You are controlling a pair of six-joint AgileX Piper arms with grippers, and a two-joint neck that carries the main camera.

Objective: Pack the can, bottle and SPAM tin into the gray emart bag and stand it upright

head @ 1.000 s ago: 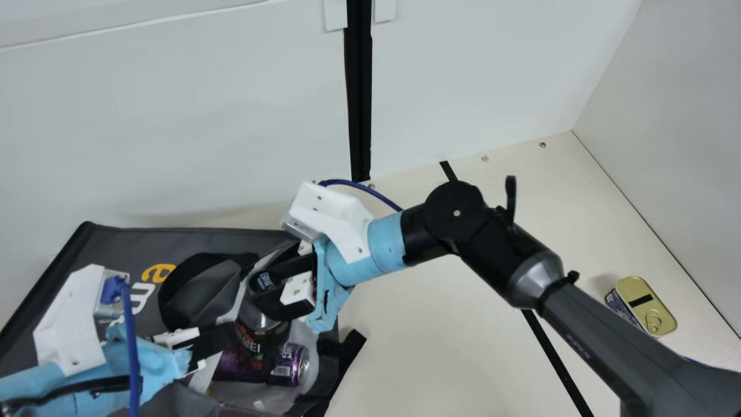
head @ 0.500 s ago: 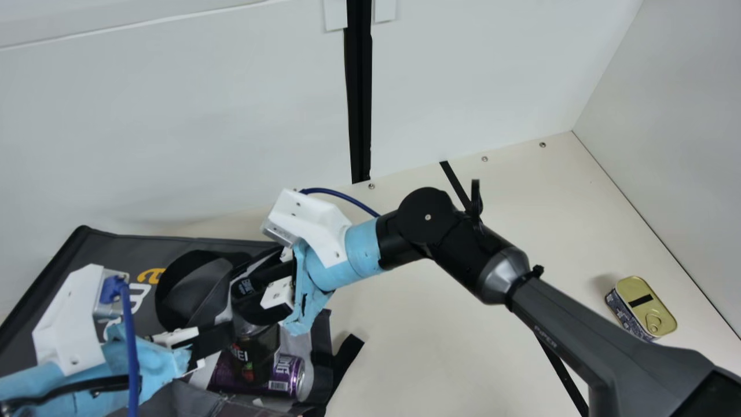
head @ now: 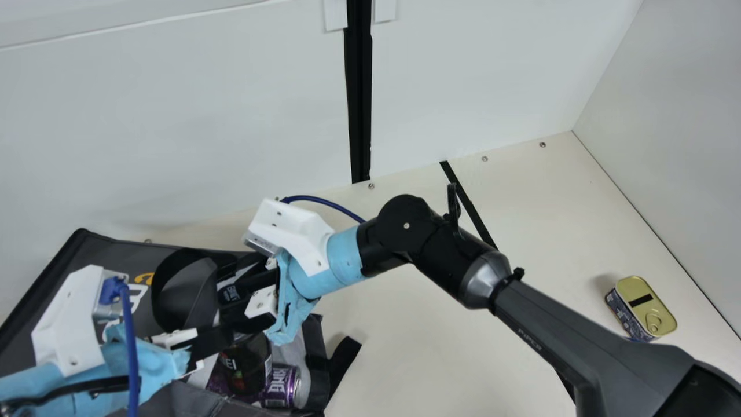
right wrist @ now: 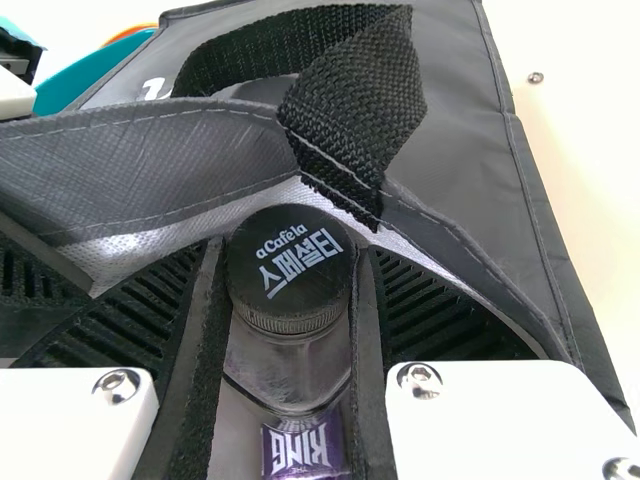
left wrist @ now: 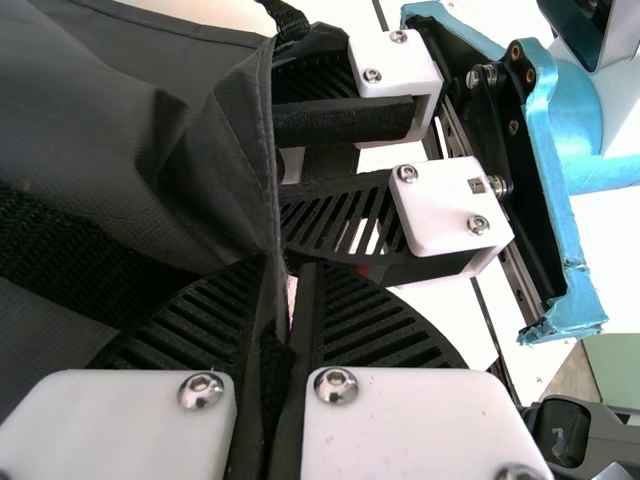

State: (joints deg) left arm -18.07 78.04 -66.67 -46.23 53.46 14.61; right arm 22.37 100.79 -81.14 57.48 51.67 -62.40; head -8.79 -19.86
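Cream table [head: 521,211], black strip [head: 468,202] across it, pale walls [head: 191,127] beyond; SPAM tin [head: 641,306] on bare surface. Left gripper [head: 223,340] clenched on edge of bag [head: 118,250]; right gripper [head: 228,294] grasping capped bottle [head: 249,370] above can [head: 282,387] inside.

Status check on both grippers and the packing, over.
Left gripper clamped on bag's edge. Right gripper gripping bottle at bag's mouth, black strap close by. Can in bag; SPAM tin on table.

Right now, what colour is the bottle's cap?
The cap is black with white lettering, clearest in the right wrist view.
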